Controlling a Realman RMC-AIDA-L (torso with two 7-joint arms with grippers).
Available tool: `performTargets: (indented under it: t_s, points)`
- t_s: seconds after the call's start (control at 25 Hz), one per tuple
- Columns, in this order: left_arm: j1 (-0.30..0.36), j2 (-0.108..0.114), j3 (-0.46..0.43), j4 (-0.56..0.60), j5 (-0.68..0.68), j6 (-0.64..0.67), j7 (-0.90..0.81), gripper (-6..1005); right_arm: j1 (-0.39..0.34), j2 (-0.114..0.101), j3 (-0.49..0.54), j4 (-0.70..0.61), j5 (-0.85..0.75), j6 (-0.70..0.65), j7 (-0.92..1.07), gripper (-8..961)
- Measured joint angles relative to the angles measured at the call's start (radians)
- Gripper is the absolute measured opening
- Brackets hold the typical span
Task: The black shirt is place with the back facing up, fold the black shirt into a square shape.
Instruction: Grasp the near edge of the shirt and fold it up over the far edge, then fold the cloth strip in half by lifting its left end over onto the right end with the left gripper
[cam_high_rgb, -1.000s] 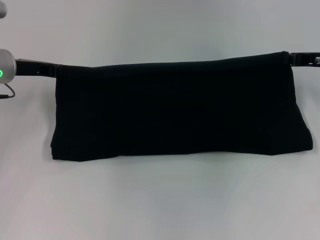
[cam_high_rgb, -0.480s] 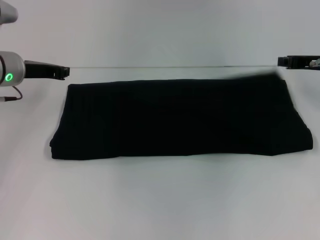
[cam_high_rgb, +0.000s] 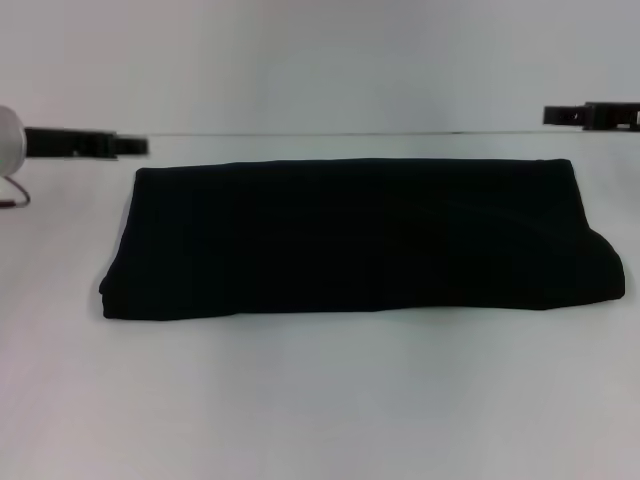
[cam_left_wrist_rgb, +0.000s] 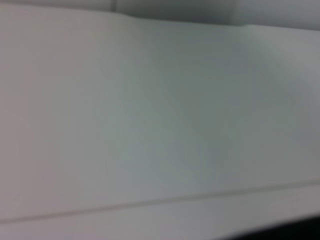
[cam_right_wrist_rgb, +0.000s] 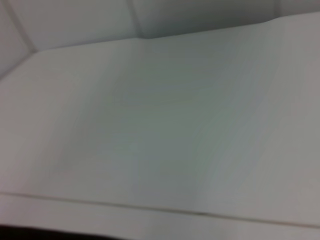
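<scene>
The black shirt (cam_high_rgb: 360, 235) lies flat on the white table (cam_high_rgb: 320, 400), folded into a long wide band with its thicker folded edge toward me. My left gripper (cam_high_rgb: 138, 146) hovers just beyond the shirt's far left corner, apart from the fabric and holding nothing. Higher up, past the far right corner, my right gripper (cam_high_rgb: 550, 115) is likewise empty and off the cloth. Both wrist views show mostly bare table, with a thin dark strip of the shirt (cam_left_wrist_rgb: 300, 234) at one edge of the left wrist view.
A seam in the table top runs as a thin line just behind the shirt, with more table beyond it. Bare white surface surrounds the shirt in front and on both sides.
Both grippers let go of the shirt's far edge, which dropped flat onto the layer below. Since then both arms have stayed just beyond the shirt's far corners.
</scene>
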Motion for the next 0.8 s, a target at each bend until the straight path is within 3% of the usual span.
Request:
performTargets:
  t_s: [0.16, 0.24, 0.32, 0.44, 0.6, 0.8]
  points:
    - [0.078, -0.019, -0.008, 0.183, -0.022, 0.318, -0.014, 506, -0.060, 0.001, 0.000, -0.080, 0.052, -0.222, 0.005, 528]
    - [0.123, -0.026, -0.009, 0.255, -0.029, 0.427, -0.014, 739, -0.101, 0.007, -0.004, -0.116, 0.085, -0.310, 0.001, 596]
    - [0.170, -0.031, -0.008, 0.301, -0.030, 0.503, -0.014, 815, -0.136, 0.010, -0.008, -0.138, 0.106, -0.369, -0.004, 665]
    - [0.216, -0.038, -0.010, 0.325, -0.030, 0.527, -0.014, 930, -0.175, 0.012, -0.010, -0.146, 0.113, -0.419, -0.005, 754]
    - [0.263, -0.041, -0.012, 0.321, -0.032, 0.504, -0.021, 932, -0.208, 0.014, -0.010, -0.147, 0.114, -0.439, -0.005, 838]
    - [0.266, -0.050, -0.005, 0.256, -0.015, 0.427, -0.024, 935, -0.217, 0.016, -0.010, -0.146, 0.114, -0.434, -0.005, 839]
